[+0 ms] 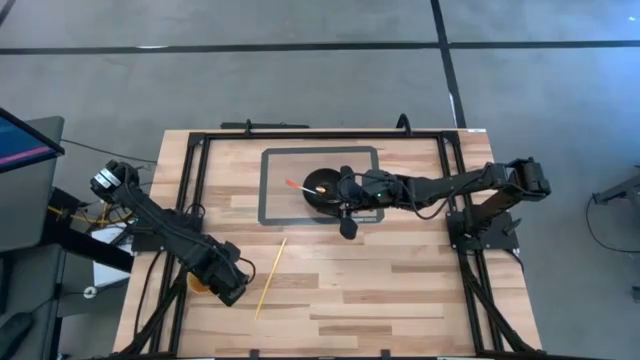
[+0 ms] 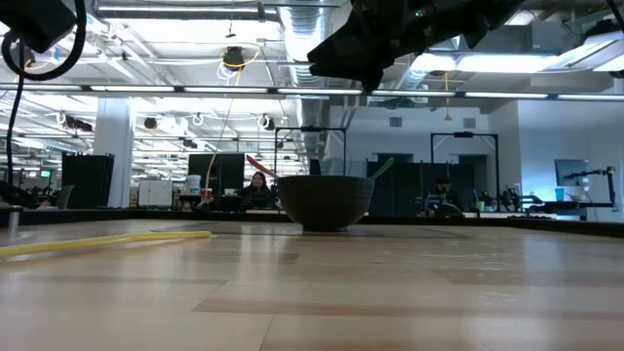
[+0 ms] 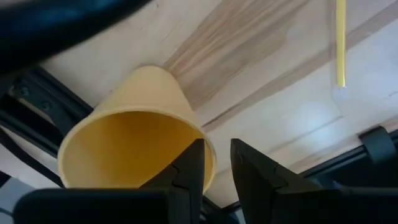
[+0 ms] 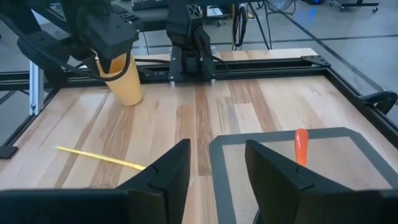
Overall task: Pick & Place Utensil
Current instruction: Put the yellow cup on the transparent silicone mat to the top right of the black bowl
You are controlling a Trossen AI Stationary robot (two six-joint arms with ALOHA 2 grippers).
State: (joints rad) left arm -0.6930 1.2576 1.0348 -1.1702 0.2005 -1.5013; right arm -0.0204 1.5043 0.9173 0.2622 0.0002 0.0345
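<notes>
A yellow cup (image 3: 134, 118) stands upright at the table's near left corner with my left gripper (image 3: 214, 165) part open around its rim; the cup (image 4: 124, 74) also shows in the right wrist view. A yellow stick (image 1: 270, 277) lies flat on the wood just right of it. A dark bowl (image 1: 322, 188) stands on a grey mat (image 1: 270, 190). An orange utensil (image 1: 296, 186) leans out over the bowl's left rim. My right gripper (image 4: 214, 152) hovers open and empty above the bowl (image 2: 325, 200). My left gripper straddles the cup's wall at the rim (image 3: 210, 155), one finger (image 3: 186, 171) inside the mouth and the other finger (image 3: 252, 177) outside. The cup is upright, base down on the table.
Black frame rails (image 1: 195, 180) run along the table's left, right and far sides. Open wood (image 1: 400, 290) lies near and right of the stick. In the low view something thin and green (image 2: 380, 168) sticks up at the bowl's right rim. A person (image 2: 258, 185) sits far behind the table.
</notes>
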